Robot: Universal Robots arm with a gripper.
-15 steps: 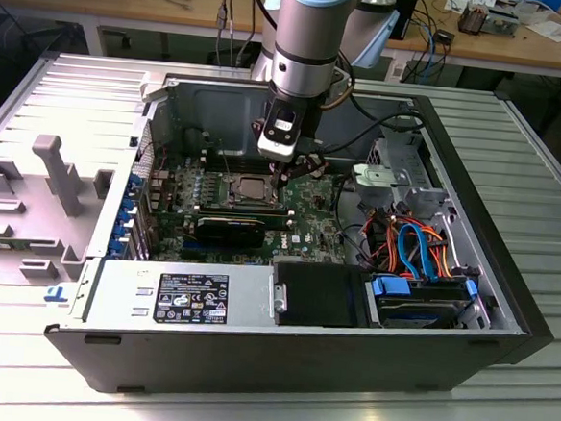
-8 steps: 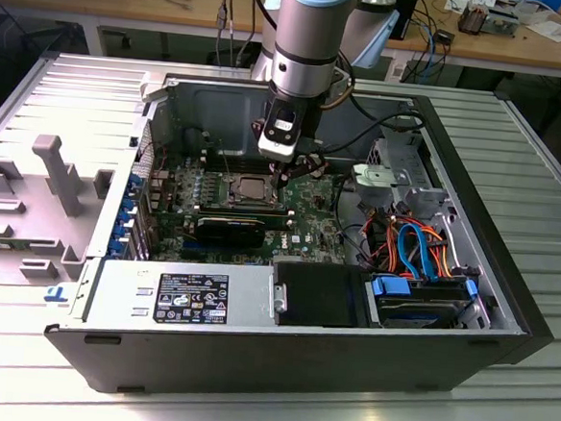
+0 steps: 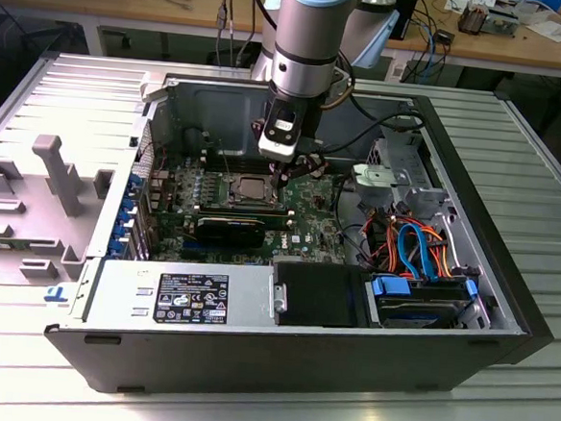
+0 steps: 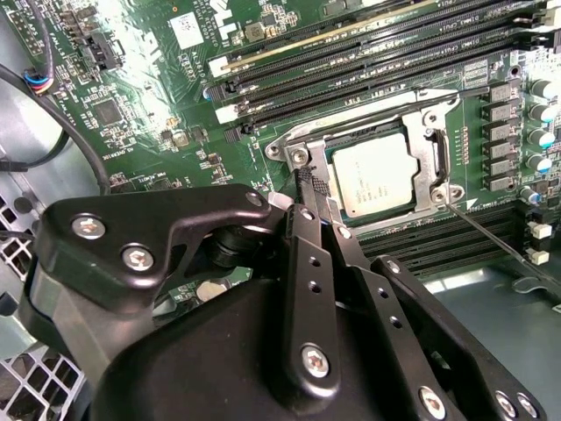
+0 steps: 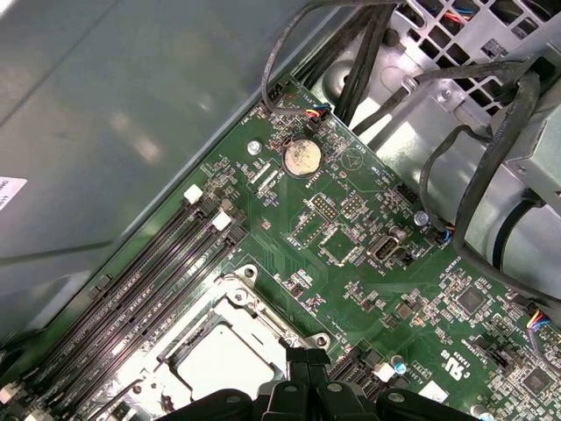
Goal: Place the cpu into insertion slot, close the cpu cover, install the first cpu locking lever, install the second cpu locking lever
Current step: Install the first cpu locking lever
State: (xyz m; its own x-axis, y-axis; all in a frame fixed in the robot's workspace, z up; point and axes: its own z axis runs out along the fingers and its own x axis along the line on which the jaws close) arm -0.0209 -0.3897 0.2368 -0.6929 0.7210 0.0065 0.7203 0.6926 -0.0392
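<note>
Silver cpu cover (image 4: 431,158) frames the seated cpu (image 4: 377,180), one edge partly hidden behind the closed hand (image 4: 313,186).

The exterior view looked steeply down from one long side of the open computer case (image 3: 251,363) on the slatted counter (image 3: 516,420), taking in all of it. Both wrist views rode the arm (image 3: 312,39) close over the motherboard (image 4: 149,105), past the tool (image 4: 308,180), sharing the cpu (image 4: 379,178) (image 5: 223,360) from opposing sides

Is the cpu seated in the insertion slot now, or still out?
In. The cpu lies flat inside the insertion slot, with the silver cpu cover framing its edges.
</note>
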